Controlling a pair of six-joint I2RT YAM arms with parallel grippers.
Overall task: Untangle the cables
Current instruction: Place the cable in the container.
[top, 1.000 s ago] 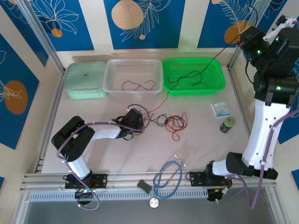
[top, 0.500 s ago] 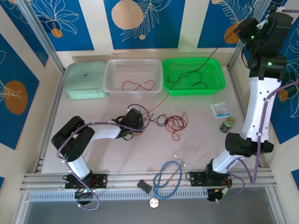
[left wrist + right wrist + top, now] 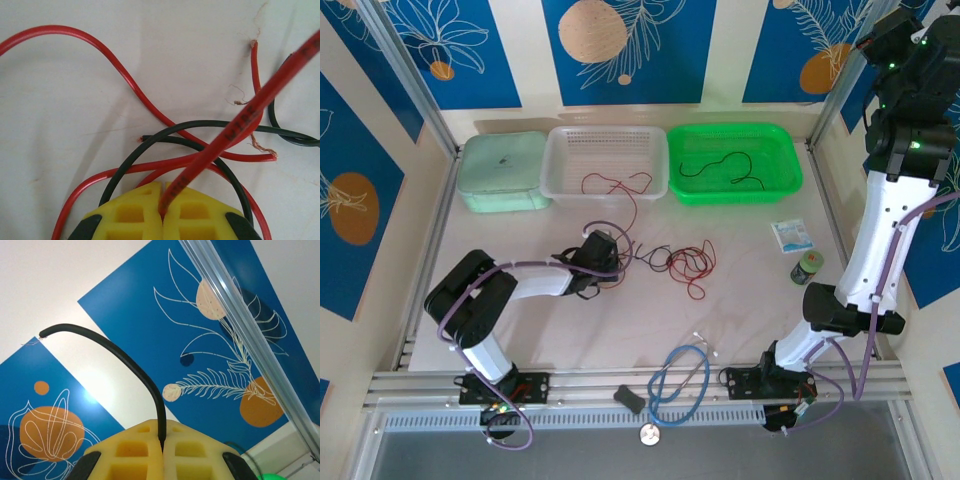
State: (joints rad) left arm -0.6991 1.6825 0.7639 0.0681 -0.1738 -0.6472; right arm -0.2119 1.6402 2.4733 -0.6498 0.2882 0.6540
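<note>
Red cable (image 3: 610,182) in white basket (image 3: 605,131), black cable (image 3: 715,163) in green basket (image 3: 732,128); left hand (image 3: 162,200) clamps red wire (image 3: 240,117), right hand (image 3: 162,437) black wire (image 3: 125,360).

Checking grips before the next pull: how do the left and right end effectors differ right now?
The left end effector sits low over the tangled wires on the table; the right end effector is raised high, facing the blue patterned wall. The left pinches a thin red wire; the right a thin black wire. Both have yellow fingers, shut.

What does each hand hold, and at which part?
Left hand: a red cable, point along it unclear. Right hand: a black cable, near its free end.
</note>
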